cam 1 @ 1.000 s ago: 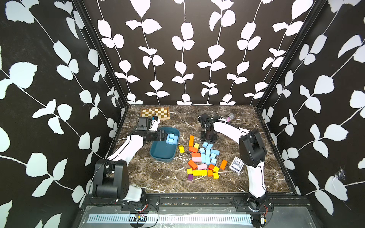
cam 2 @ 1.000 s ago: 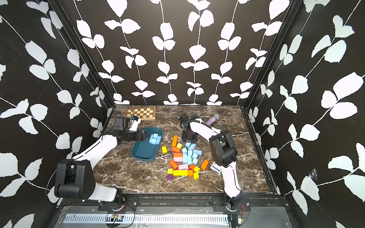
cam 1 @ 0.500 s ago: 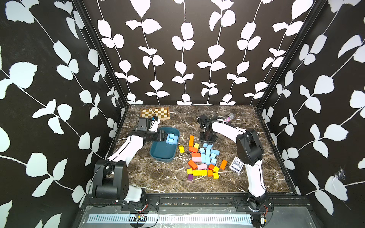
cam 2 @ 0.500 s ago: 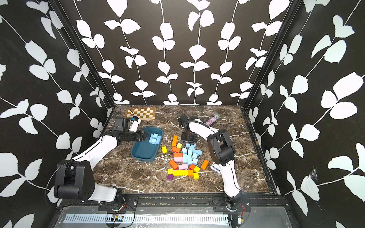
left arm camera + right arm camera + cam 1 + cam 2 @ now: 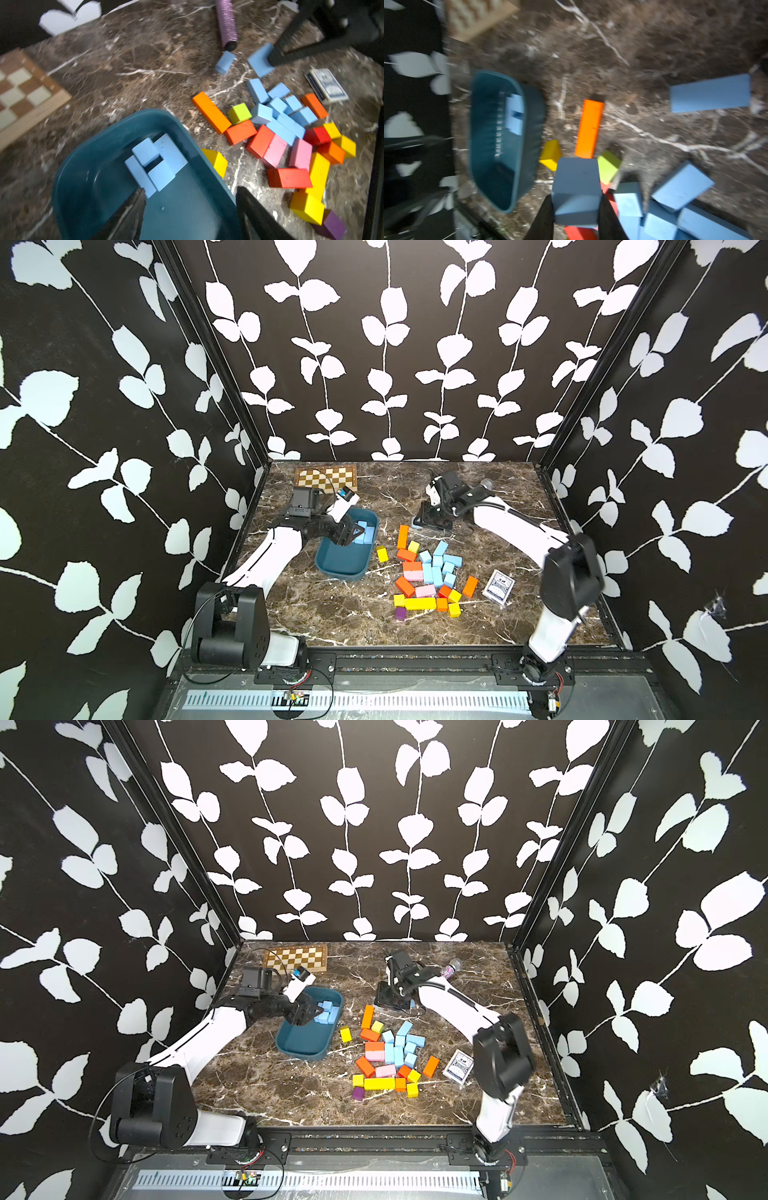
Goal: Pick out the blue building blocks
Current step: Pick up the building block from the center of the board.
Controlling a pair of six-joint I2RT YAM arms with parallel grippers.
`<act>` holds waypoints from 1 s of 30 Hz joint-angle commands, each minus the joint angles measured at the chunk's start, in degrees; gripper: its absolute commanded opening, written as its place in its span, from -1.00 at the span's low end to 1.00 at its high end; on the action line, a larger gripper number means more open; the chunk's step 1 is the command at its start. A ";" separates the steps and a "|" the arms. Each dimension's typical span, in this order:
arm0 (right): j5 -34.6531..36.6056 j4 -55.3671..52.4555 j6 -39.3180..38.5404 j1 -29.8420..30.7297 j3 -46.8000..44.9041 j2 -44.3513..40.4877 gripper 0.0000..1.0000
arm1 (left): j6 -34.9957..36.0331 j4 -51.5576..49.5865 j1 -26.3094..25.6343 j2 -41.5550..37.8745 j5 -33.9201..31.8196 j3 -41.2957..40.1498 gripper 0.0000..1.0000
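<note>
The right end effector (image 5: 576,207) gripped a blue block (image 5: 576,187) between narrowly set jaws, evidently bound for the teal tray (image 5: 535,128) a short carry away across the tabletop (image 5: 654,52). Close beside it, the remaining blue building blocks (image 5: 438,568) lay jumbled with orange, yellow and pink blocks (image 5: 413,576). The left end effector (image 5: 187,207) hung wide and empty just above the tray, right next to the sorted blue blocks (image 5: 158,160) inside.

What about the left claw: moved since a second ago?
Yes. The left claw still hangs open over the tray's far end, beside the blue blocks in it, but has risen a little and turned.
</note>
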 commanded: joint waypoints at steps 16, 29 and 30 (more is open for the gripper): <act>-19.86 22.18 8.45 3.17 -5.85 2.22 -0.73 | 24.58 3.35 -8.85 3.17 6.88 4.40 0.39; -22.49 24.72 8.85 4.20 -5.91 2.69 -0.72 | 25.30 2.69 -9.43 5.52 7.07 6.25 0.01; -22.62 24.81 8.92 4.27 -5.87 2.65 -0.72 | 25.15 2.66 -9.47 5.70 6.97 6.34 0.02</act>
